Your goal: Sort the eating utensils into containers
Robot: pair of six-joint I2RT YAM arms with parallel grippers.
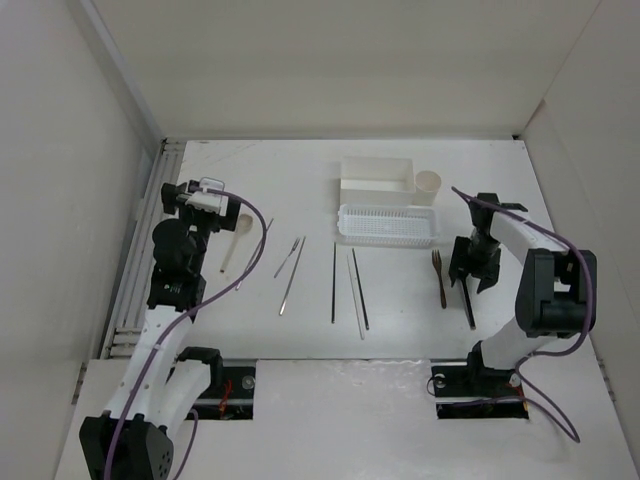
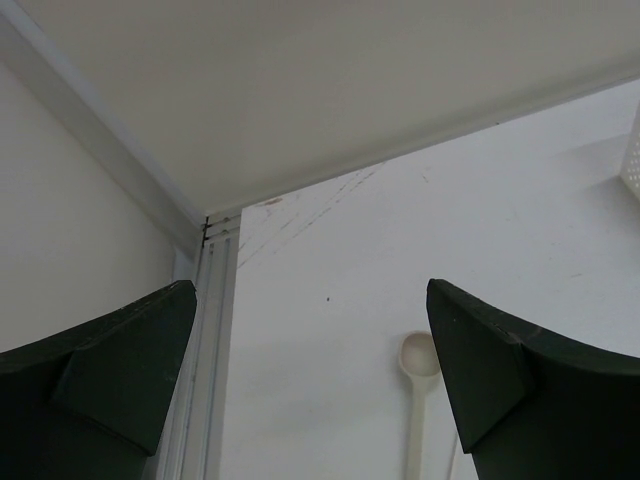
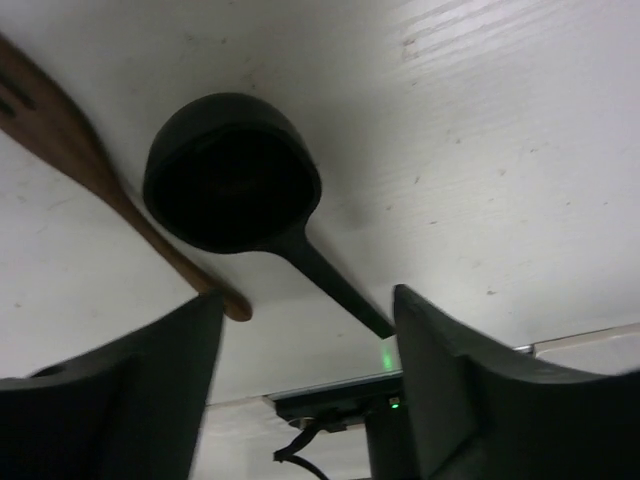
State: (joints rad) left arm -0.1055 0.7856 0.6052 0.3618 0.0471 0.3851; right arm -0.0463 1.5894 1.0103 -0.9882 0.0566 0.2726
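A dark spoon [image 3: 230,170] lies on the table, bowl away from my right gripper [image 3: 305,300]. The gripper is open, and the tip of the spoon's handle lies between its fingers, close to the right one. A brown fork [image 3: 100,180] lies just left of the spoon. From above, the right gripper [image 1: 470,268] hangs over the spoon's handle [image 1: 468,305], with the fork [image 1: 438,275] beside it. My left gripper [image 2: 310,290] is open and empty at the far left [image 1: 196,192]. A cream spoon [image 2: 420,370] lies near its right finger. Chopsticks [image 1: 333,282] lie mid-table.
A deep white box [image 1: 377,180], a perforated tray [image 1: 388,225] and a cream cup [image 1: 428,183] stand at the back centre-right. Two slim silvery utensils [image 1: 291,268] lie left of the chopsticks. White walls enclose the table on the left, back and right.
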